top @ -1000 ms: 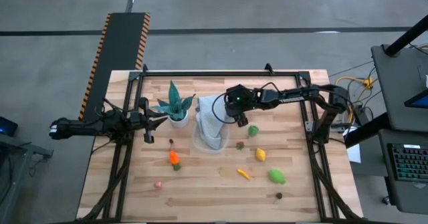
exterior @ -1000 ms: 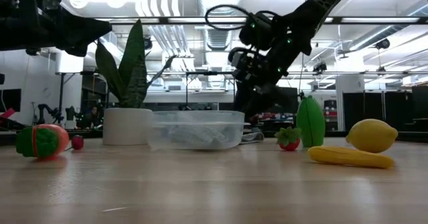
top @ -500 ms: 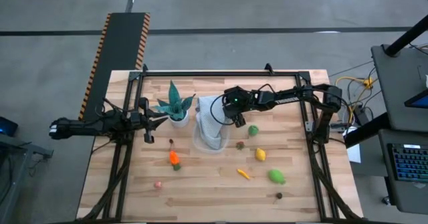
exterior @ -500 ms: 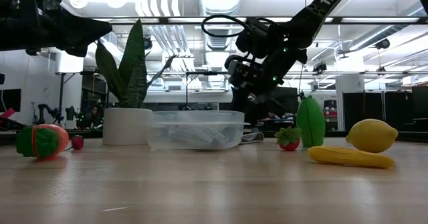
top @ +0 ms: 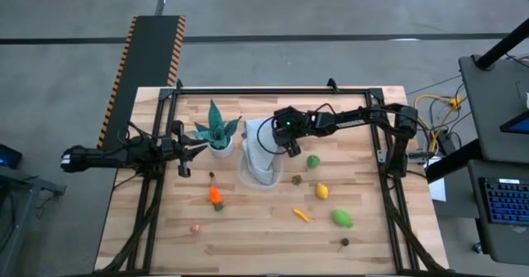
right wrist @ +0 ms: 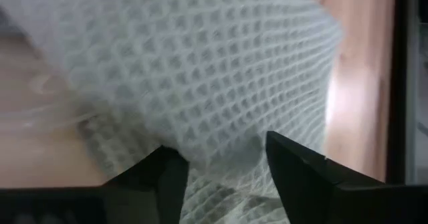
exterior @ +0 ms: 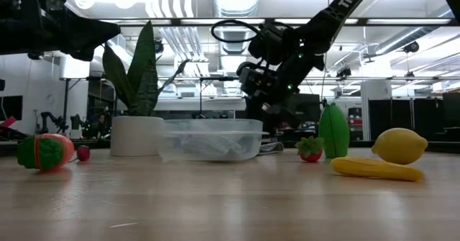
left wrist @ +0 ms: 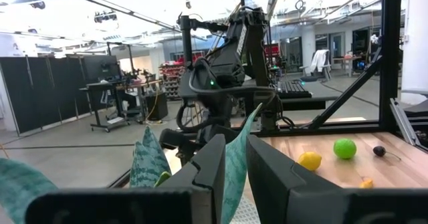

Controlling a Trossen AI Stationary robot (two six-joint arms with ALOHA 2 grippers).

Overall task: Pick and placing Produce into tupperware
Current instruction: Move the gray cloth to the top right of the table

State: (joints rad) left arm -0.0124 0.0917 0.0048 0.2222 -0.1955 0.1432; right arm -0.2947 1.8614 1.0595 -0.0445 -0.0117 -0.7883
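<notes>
The clear tupperware (top: 245,176) sits mid-table with a pale grey waffle cloth (top: 258,145) draped into it. My right gripper (top: 285,147) hovers part open just over that cloth (right wrist: 200,70), fingers pointing down, above the tub's far right side (exterior: 212,140). Whether the fingers touch the cloth cannot be told. Produce lies loose on the wood: a green ball (top: 313,160), a small red-and-green piece (top: 297,179), a lemon (top: 321,191), a yellow-orange piece (top: 301,215), a green piece (top: 341,218), an orange one (top: 215,195), a pink one (top: 195,226). My left gripper (top: 188,155) waits shut at the table's left, beside the plant.
A spiky teal plant in a white pot (top: 216,132) stands just left of the tub, between it and my left gripper (left wrist: 235,144). A dark frame rail (top: 281,90) runs along the table's far edge. Bare wood lies along the near edge.
My right gripper has moved a little toward the table's left, from beside the tub's right rim to over the cloth, closing partway. The left arm and all the produce have kept still.
</notes>
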